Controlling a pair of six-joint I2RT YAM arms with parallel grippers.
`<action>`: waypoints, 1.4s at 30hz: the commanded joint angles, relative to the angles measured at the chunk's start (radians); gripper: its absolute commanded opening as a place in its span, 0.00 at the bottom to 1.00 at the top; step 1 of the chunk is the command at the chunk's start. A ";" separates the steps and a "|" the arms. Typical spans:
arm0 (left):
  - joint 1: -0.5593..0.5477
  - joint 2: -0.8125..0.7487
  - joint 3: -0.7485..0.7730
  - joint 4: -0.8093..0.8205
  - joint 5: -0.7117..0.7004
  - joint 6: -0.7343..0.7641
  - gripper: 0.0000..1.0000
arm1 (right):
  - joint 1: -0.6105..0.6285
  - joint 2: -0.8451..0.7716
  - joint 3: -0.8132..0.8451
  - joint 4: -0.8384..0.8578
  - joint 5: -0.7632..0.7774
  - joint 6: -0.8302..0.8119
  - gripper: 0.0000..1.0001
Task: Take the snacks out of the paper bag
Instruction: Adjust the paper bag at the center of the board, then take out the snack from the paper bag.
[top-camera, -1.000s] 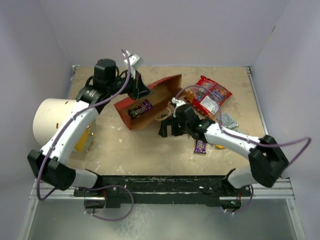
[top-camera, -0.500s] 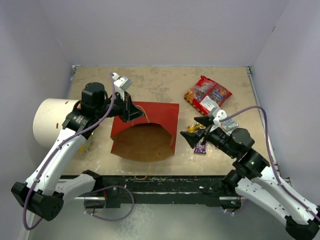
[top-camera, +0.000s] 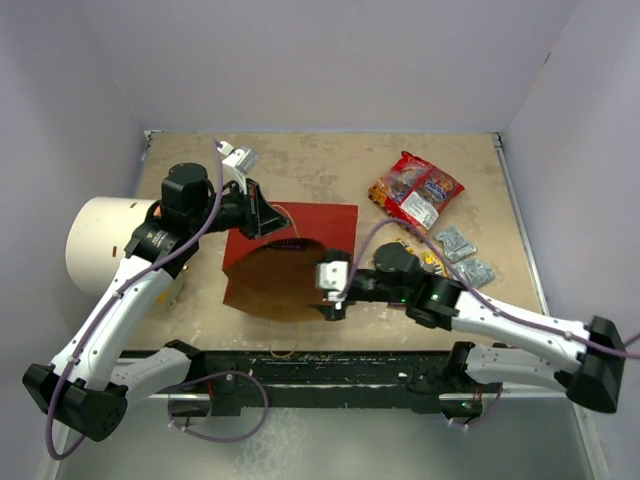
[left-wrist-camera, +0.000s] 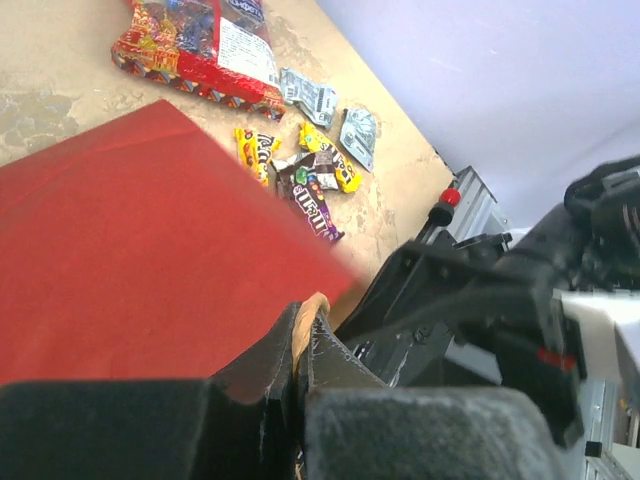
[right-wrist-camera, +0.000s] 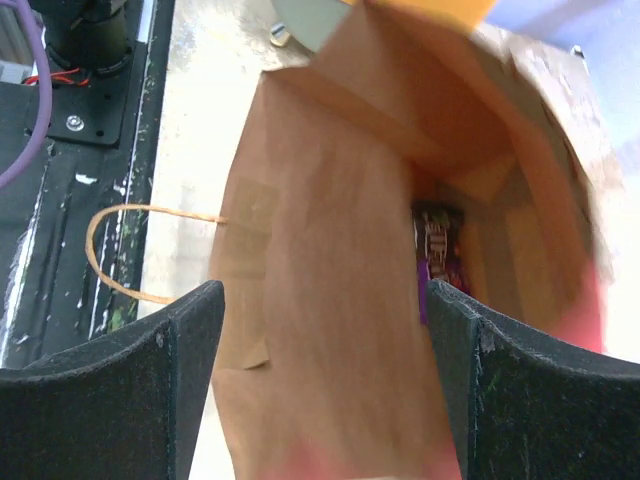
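The paper bag (top-camera: 325, 226) lies red side up, its brown mouth (top-camera: 275, 288) open toward the near edge. My left gripper (top-camera: 266, 216) is shut on its tan string handle (left-wrist-camera: 312, 318) at the far left corner. My right gripper (top-camera: 326, 291) is open and empty at the bag's mouth; its wrist view looks into the kraft inside (right-wrist-camera: 330, 250), where a purple candy pack (right-wrist-camera: 438, 262) lies deep. Outside the bag lie one red snack bag (top-camera: 415, 190), silver packets (top-camera: 458, 243) and several candy packs (top-camera: 428, 260). They also show in the left wrist view (left-wrist-camera: 190, 40).
A white cylinder (top-camera: 100, 242) stands at the left beside my left arm, with something yellow (top-camera: 166, 281) under it. The bag's other string handle (right-wrist-camera: 125, 250) loops over the near edge by the black rail (top-camera: 300, 365). Grey walls close in the table.
My right arm has swung left from the candy pile to the bag's mouth. The left gripper has kept its hold on the handle and moved a short way sideways.
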 joint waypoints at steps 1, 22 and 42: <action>-0.003 0.000 0.020 0.054 -0.011 -0.025 0.00 | 0.110 0.181 0.121 0.135 0.175 -0.164 0.84; -0.003 0.062 0.130 0.065 0.041 -0.067 0.00 | 0.187 0.642 0.232 0.333 0.580 -0.257 0.63; -0.003 0.073 0.204 -0.034 0.083 -0.008 0.00 | 0.028 0.913 0.284 0.533 0.452 -0.341 0.68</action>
